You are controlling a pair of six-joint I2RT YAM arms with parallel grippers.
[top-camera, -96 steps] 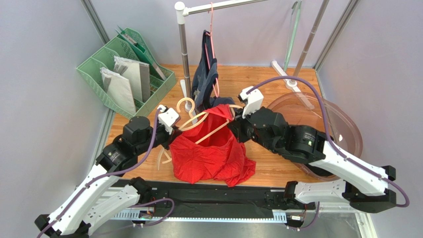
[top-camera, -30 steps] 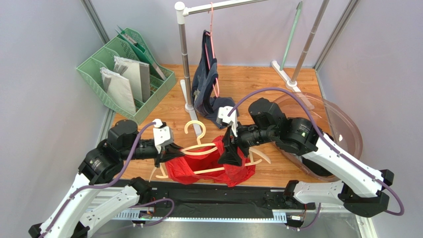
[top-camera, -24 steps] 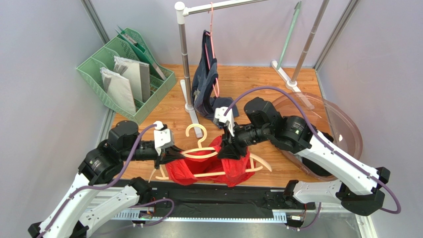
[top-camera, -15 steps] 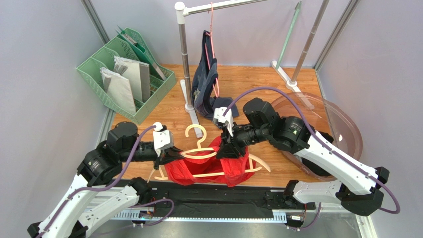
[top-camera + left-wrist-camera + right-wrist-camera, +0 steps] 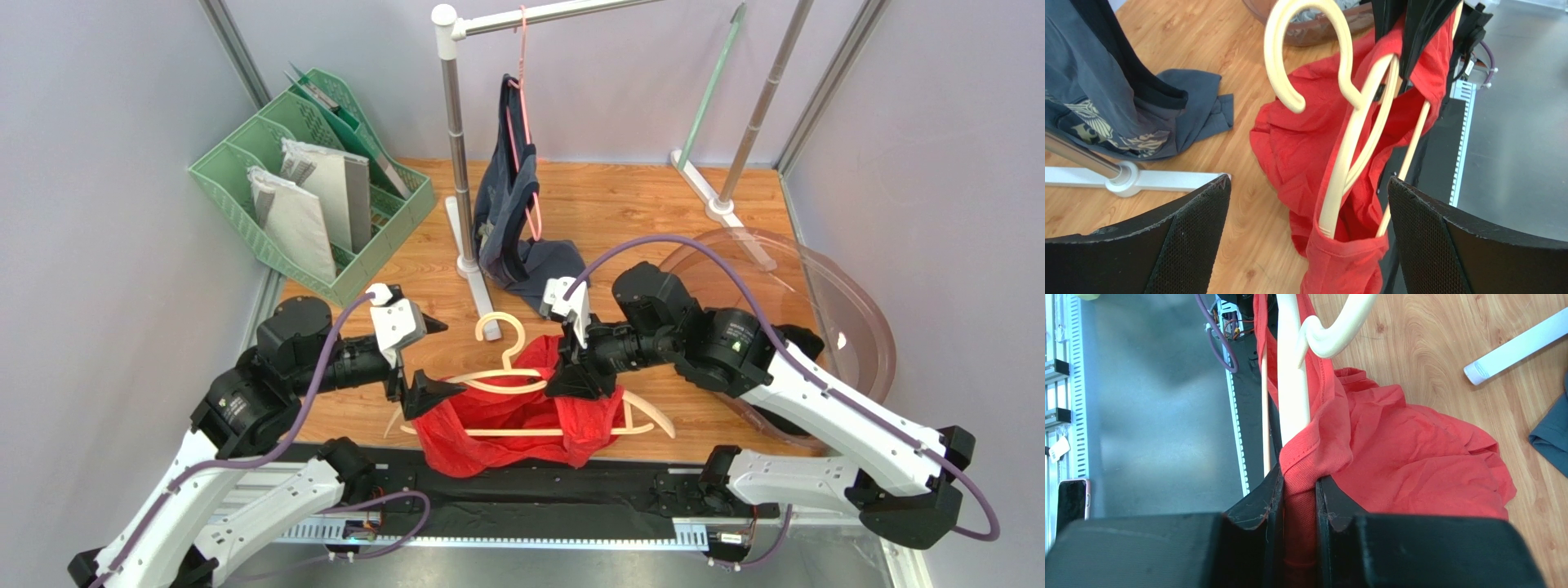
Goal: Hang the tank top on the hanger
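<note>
Right wrist view: the right fingers (image 5: 1254,508) are clamped on the tank top (image 5: 1413,453), draped over the hanger (image 5: 1290,386) at the bench (image 5: 1444,355) near edge, while the left fingers (image 5: 1168,245) are spread apart.

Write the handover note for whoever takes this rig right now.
Left pincer: open, jaws wide, facing the hanger, gripping nothing.
Right pincer: shut on the tank top where it wraps the hanger's arm, holding both up.
Done: the hanger arm nearest the left pincer runs through the top.
Left: the opposite tip pokes out bare; probably pull the fabric over that shoulder, then straighten.
</note>
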